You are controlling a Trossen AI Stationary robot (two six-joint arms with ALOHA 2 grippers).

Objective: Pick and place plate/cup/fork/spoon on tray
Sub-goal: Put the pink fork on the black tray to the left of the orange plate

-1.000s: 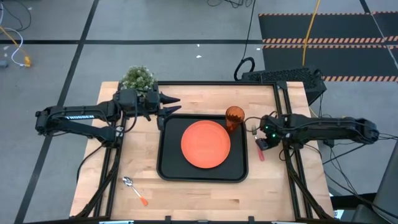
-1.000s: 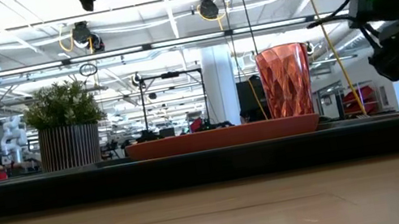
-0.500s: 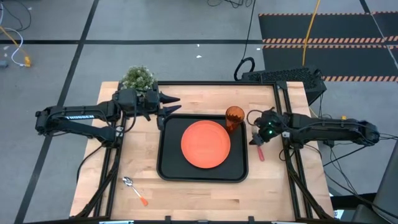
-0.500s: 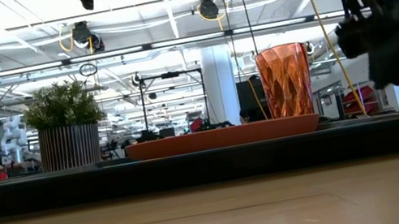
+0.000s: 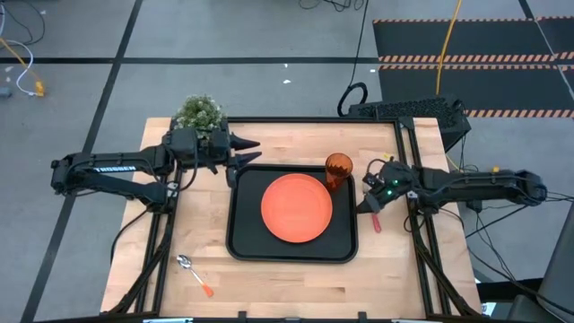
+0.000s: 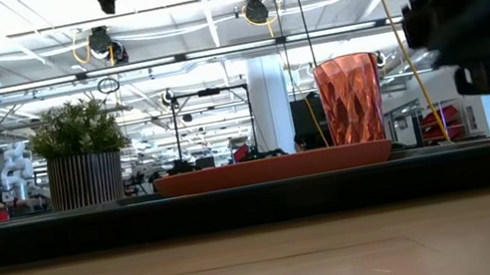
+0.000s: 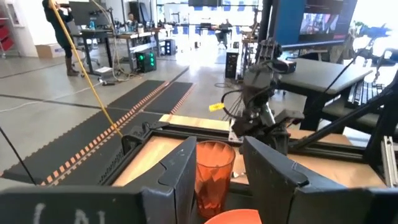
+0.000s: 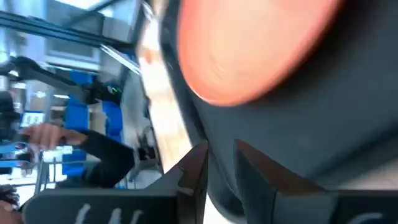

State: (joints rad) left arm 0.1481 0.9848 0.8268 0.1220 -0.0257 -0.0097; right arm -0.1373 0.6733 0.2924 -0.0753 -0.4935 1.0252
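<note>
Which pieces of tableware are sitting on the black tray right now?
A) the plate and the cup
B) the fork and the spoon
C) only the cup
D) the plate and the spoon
A: the high view shows the plate and the cup inside the tray; the spoon lies on the bare table.

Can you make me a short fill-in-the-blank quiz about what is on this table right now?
1. The orange plate lies on the black ____.
2. The cup stands on the tray, beside the ____.
3. The spoon lies on the bare wood near the tray's ____ side.
4. The fork lies off the tray, below the ____ claw.

Missing words: tray; plate; left; right
</note>
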